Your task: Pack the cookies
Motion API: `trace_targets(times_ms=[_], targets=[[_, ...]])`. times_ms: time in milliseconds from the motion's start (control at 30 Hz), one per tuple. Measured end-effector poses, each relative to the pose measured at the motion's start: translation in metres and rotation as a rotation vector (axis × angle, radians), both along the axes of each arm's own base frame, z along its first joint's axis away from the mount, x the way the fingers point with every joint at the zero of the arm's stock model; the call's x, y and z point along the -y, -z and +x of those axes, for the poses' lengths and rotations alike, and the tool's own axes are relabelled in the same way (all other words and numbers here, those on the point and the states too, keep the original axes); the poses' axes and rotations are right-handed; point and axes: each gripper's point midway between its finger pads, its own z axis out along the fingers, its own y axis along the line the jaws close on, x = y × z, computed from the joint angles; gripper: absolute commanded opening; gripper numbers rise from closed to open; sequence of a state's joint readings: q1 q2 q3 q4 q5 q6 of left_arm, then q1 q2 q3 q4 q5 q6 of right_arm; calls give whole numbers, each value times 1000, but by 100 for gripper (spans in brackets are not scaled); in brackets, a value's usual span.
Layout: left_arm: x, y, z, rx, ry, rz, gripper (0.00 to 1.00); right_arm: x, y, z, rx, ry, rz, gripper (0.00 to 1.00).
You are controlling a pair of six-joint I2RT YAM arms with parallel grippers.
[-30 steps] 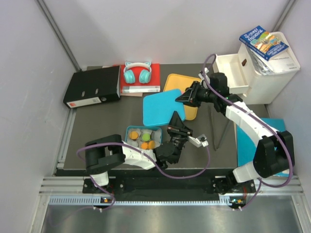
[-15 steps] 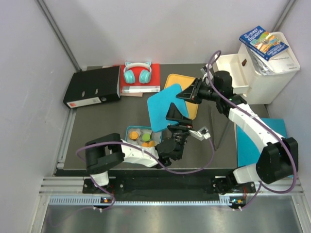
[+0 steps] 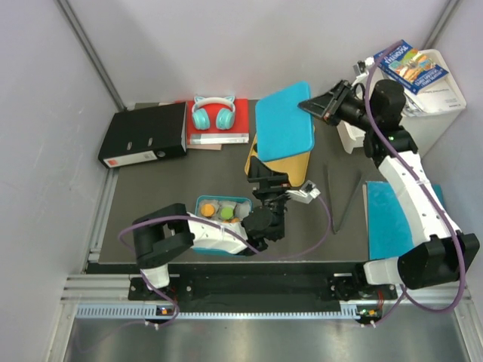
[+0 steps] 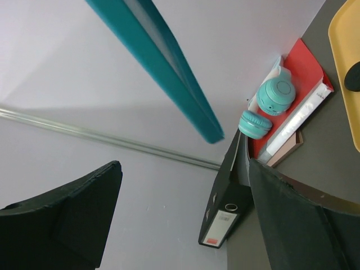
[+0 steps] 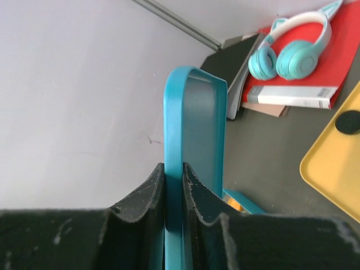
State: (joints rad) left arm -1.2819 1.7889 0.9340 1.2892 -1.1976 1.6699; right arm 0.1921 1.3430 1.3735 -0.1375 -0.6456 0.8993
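Above the dark counter (image 3: 166, 188), right arm (image 3: 407, 173) reached high, jaws clenching teal lid (image 3: 284, 121); left jaws gaped upward.

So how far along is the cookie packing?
Done: several cookies lie in the box. In hand: the right gripper holds the lid up in the air; the left gripper is open and empty. Left: putting the lid on the box. A dark disc on the yellow tray might be another cookie.

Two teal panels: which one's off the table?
The teal panel in mid-air, pinched in the right hand; the other panel lies flat on the table, far right.
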Motion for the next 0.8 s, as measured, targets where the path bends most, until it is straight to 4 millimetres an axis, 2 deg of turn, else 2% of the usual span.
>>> trace_targets(times_ms=[100,267,333,400,567,633,700,733,800], targets=[[-9,2,4,-11,-38,-27,98,3,-16,-1,42,7,10,0],[-35,-5,11,-22,-120,-126,98,8,-19,-2,45,21,22,0],[-55,-10,16,-23,-177,-195,98,14,-15,-2,38,40,29,0],[-83,-15,20,-18,-253,-313,98,21,-15,-2,35,63,36,0],[-154,-30,27,41,-392,-714,98,28,-27,-7,77,84,57,0],[-166,-44,38,49,-363,-855,98,27,-33,-10,98,80,73,0],[-183,-59,64,43,-310,-1065,98,26,-34,-13,108,72,87,0],[-201,-62,79,40,-304,-1174,98,26,-34,-13,110,66,94,0],[-237,-51,94,22,-342,-1325,98,23,-28,-15,102,47,107,0]])
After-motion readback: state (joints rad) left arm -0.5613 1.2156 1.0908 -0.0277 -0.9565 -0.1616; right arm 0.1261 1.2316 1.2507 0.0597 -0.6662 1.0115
